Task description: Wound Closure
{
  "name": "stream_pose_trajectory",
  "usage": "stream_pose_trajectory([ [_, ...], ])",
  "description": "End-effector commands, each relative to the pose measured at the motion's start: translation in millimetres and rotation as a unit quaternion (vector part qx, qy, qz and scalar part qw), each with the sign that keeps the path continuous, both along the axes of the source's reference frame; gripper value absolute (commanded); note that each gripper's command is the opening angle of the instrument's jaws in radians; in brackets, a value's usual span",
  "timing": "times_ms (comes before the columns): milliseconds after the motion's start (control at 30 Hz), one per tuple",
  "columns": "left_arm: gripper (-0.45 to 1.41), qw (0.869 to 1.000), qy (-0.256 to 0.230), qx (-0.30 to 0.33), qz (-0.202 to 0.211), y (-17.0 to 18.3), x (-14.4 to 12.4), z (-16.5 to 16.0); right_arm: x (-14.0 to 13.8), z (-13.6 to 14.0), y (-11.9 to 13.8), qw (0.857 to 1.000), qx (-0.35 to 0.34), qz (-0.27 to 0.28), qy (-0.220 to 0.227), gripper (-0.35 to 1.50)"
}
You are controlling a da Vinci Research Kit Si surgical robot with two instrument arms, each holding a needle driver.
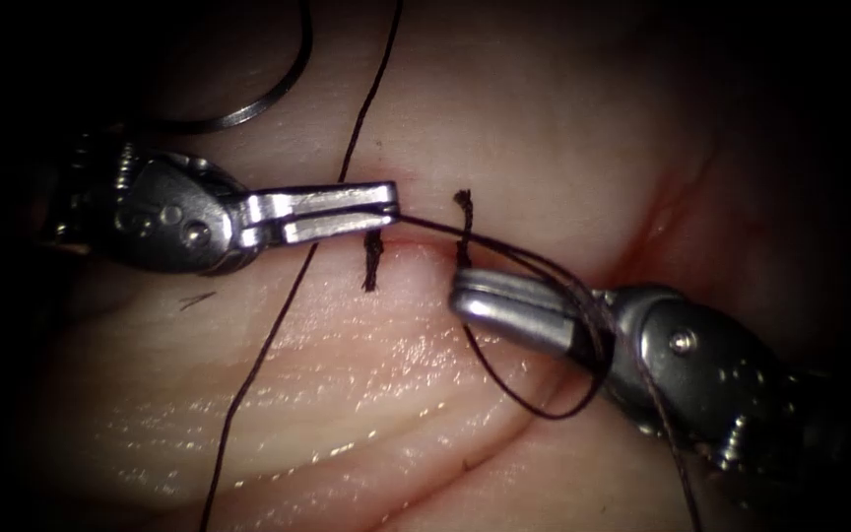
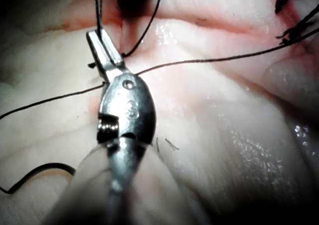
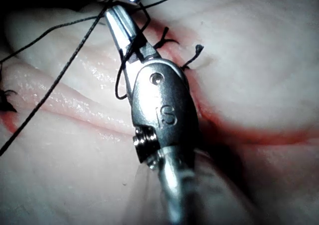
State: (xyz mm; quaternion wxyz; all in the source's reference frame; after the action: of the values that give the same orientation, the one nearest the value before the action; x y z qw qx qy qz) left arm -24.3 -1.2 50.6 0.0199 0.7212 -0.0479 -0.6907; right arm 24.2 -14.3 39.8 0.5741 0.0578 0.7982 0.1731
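My left tool point(image 1: 393, 209) reaches in from the left with its jaws shut on a short piece of thread point(image 1: 425, 226) near the cut point(image 1: 416, 242). That thread runs right and loops around my right tool point(image 1: 460, 294), whose jaws are shut with nothing between them; a loop point(image 1: 534, 409) hangs below it. The curved needle point(image 1: 268, 99) lies free on the tissue at the upper left, held by neither tool and not in the tissue. In the wrist views the left jaws point(image 2: 94, 35) grip thread, and thread wraps the right jaws point(image 3: 110, 11).
A long strand point(image 1: 288, 296) crosses the tissue point(image 1: 366, 394) from top to bottom under the left tool. Two cut thread ends point(image 1: 373, 261) point(image 1: 463, 209) stand up by the cut. Red fluid point(image 1: 657, 232) lines the cut at the right.
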Motion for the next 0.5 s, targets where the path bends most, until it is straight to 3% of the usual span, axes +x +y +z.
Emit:
stream_pose_trajectory([
  [33,-0.45,1.0,0.001,-0.001,0.004,-0.2,-0.7,0.5,0.7,0.3,0.0,1.0,0.002,0.007,-0.005,-0.35],
  [233,-0.45,0.999,0.021,-0.006,0.045,-3.4,-2.1,0.5,0.3,1.0,0.6,0.997,0.033,0.046,-0.055,-0.35],
  [433,-0.45,0.998,0.014,-0.004,0.066,-5.0,-2.5,-0.1,-0.2,1.3,1.0,0.995,0.035,0.054,-0.077,-0.35],
  [500,-0.45,0.997,0.02,-0.004,0.071,-5.1,-3.1,-0.3,-0.1,1.1,1.1,0.994,0.037,0.059,-0.084,-0.21],
])
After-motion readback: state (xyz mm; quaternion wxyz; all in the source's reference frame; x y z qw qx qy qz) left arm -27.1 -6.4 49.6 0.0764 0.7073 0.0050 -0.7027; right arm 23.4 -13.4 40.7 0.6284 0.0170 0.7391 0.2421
